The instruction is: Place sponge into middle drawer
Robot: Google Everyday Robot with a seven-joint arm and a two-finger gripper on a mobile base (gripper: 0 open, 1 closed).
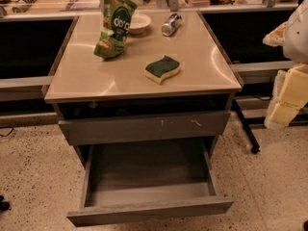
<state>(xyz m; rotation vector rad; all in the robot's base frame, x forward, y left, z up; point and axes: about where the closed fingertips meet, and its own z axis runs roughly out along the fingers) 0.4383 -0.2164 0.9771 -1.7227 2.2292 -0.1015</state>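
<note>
Sponge (162,69): lies flat on the countertop (91,78), right of centre, green scouring face up, yellow foam showing at its near edge. Nothing touches it, so it can be reached from above.
Middle drawer (150,211): pulled fully out at the bottom of the frame, nothing visible inside. It lies directly below and forward of the sponge, so the receiving space is ready.
Scratched drawer front (144,126): closed, between countertop and open drawer. Being shut, it does not block a descent into the drawer below.
Gripper (285,104): at the right edge of the frame, level with the cabinet side, well apart from the sponge. It is fully open. It has no hold of the sponge.
Snack bag (114,27): stands upright at upper left of the countertop, apart from the sponge.
Bowl (138,22) and can (171,24): at the far edge of the countertop, behind the sponge and outside a likely approach line.
Step in hand: judged as approach. The pick is not yet made.
Next move: likely travel left over the countertop, then descend onto the sponge.
Risk: soft foam may compress and slip. The wavy sides give an uneven grip line.
</note>
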